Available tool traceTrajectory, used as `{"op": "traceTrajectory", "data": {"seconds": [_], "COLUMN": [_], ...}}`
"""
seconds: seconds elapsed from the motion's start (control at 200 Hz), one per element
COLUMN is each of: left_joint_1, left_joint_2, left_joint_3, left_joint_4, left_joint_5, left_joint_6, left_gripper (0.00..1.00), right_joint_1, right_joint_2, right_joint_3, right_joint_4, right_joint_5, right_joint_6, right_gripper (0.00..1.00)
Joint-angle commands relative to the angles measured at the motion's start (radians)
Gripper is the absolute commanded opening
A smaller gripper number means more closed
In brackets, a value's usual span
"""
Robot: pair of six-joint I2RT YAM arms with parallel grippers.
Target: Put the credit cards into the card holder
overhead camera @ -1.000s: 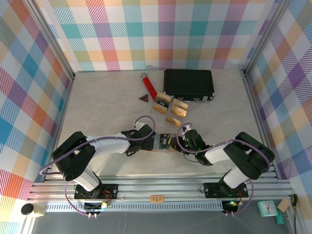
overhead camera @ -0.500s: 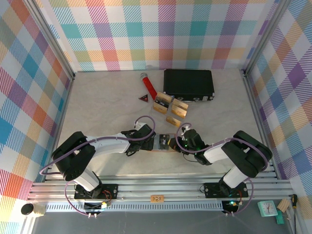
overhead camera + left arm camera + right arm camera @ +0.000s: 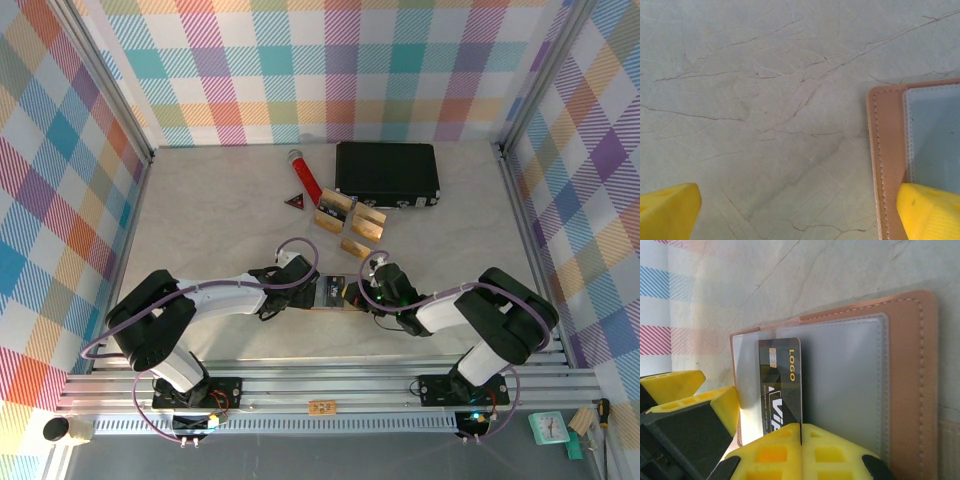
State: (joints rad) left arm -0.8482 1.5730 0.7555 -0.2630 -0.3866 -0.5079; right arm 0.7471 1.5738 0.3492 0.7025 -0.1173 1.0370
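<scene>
The card holder [image 3: 920, 390] lies open on the table, reddish-brown with clear sleeves; in the top view it [image 3: 326, 305] sits between both grippers. My right gripper [image 3: 801, 429] is shut on a dark credit card [image 3: 782, 385] with gold lettering, held edge-on over the holder's left sleeve; from above the gripper [image 3: 357, 292] is at the holder's right end. My left gripper [image 3: 800, 215] stands open and low, one fingertip [image 3: 932, 210] over the holder's left edge [image 3: 887, 150], the other over bare table. More gold-tan credit cards [image 3: 370, 222] lie further back.
A big black case [image 3: 387, 173] lies at the back. A red cylinder [image 3: 304, 176] and a red triangle [image 3: 295, 202] sit left of the loose cards. The checked walls and metal frame [image 3: 300, 385] close in the table.
My right gripper has barely moved with the dark card, keeping it over the open holder. The left arm has stayed put.
</scene>
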Motion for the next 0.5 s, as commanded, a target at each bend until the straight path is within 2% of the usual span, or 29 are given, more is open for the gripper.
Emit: {"op": "traceTrajectory", "data": {"seconds": [0.0, 0.25, 0.305, 0.41, 0.495], "left_joint_1": [-0.009, -0.011, -0.009, -0.006, 0.007], "left_joint_2": [0.000, -0.002, -0.005, -0.015, -0.031], "left_joint_3": [-0.019, -0.018, -0.013, 0.003, 0.009], "left_joint_4": [-0.024, -0.024, -0.024, -0.053, -0.071], "left_joint_5": [-0.008, -0.004, -0.007, -0.024, -0.029], "left_joint_6": [-0.007, -0.010, -0.012, -0.017, -0.023], "left_gripper": [1.00, 1.00, 1.00, 1.00, 1.00], "right_joint_1": [0.014, 0.020, 0.020, 0.020, 0.020], "right_joint_2": [0.017, 0.048, 0.034, -0.006, -0.043], "right_joint_3": [0.029, 0.047, 0.056, 0.080, 0.107], "right_joint_4": [-0.027, -0.033, -0.061, -0.164, -0.247], "right_joint_5": [-0.019, -0.038, -0.038, -0.025, -0.016], "right_joint_6": [-0.014, -0.018, -0.029, -0.055, -0.086], "right_gripper": [0.00, 0.01, 0.13, 0.42, 0.55]}}
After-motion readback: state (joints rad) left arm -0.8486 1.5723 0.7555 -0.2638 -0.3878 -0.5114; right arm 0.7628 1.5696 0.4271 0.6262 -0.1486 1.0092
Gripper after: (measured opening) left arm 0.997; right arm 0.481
